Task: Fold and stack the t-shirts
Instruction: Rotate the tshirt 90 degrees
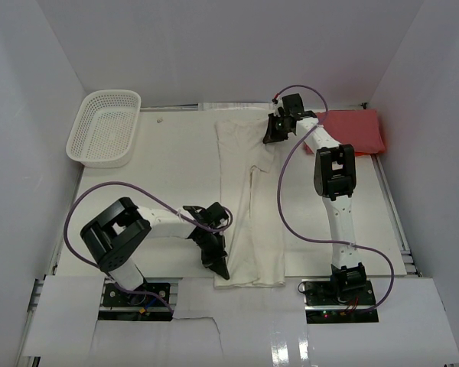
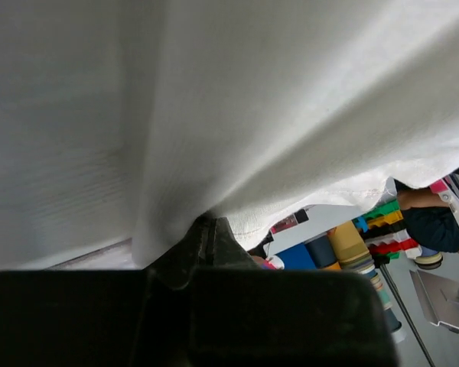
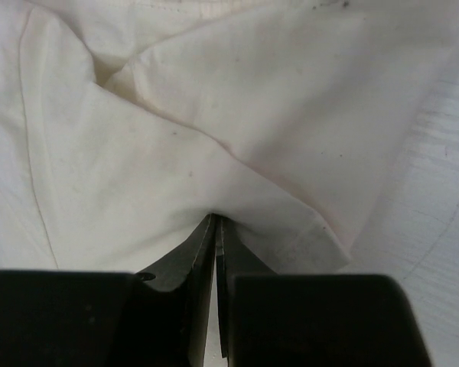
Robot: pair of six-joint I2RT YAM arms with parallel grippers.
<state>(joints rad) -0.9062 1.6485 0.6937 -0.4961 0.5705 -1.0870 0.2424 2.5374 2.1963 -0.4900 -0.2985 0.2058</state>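
fingers (image 3: 191,258) of right gripper (image 1: 279,128) closed on cream shirt (image 1: 245,199) near far edge; left gripper (image 1: 218,264) apparently clamps its near hem. red shirt (image 1: 356,131) lies outside far-left basket (image 1: 99,159).

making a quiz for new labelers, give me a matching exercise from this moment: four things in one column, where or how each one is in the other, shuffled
Things
1. cream-white t-shirt
2. red t-shirt
3. mesh basket
4. right gripper

Places or states
a. far left corner
b. far right, lying folded
c. centre, laid out as a long strip
d. shut on the far end of the pale shirt

Pairs: 1-c, 2-b, 3-a, 4-d
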